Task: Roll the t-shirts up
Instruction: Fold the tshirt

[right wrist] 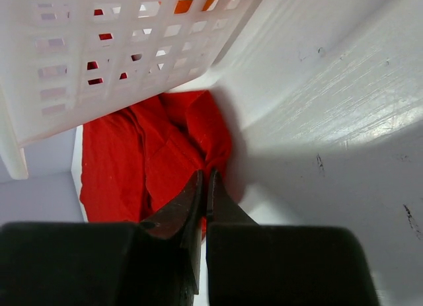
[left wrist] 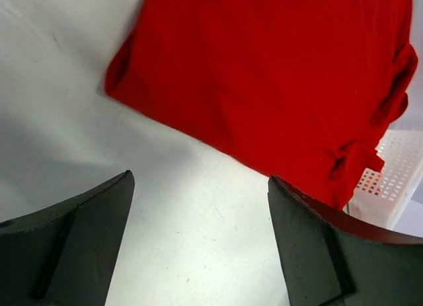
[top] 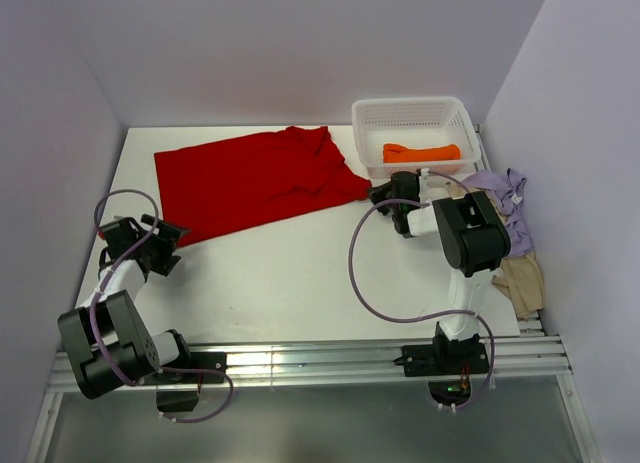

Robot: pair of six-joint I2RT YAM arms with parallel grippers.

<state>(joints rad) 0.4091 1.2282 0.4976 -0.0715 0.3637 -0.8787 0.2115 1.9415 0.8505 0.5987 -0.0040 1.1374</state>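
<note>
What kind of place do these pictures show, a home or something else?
Likely a robot lab cell, not a home: a white table enclosed by plain walls, a metal rail holding the arm bases, and a red t-shirt spread out.

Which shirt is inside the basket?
The orange t-shirt. It alone lies in the white basket. The red t-shirt is spread on the table, and the lavender t-shirt and beige t-shirt sit heaped at the table's right edge.

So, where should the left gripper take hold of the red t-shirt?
The near left corner of the red t-shirt, coming low from the front-left, where the open left gripper hangs. The shirt lies flat and spread, so only an edge offers a fold to pinch.
</note>
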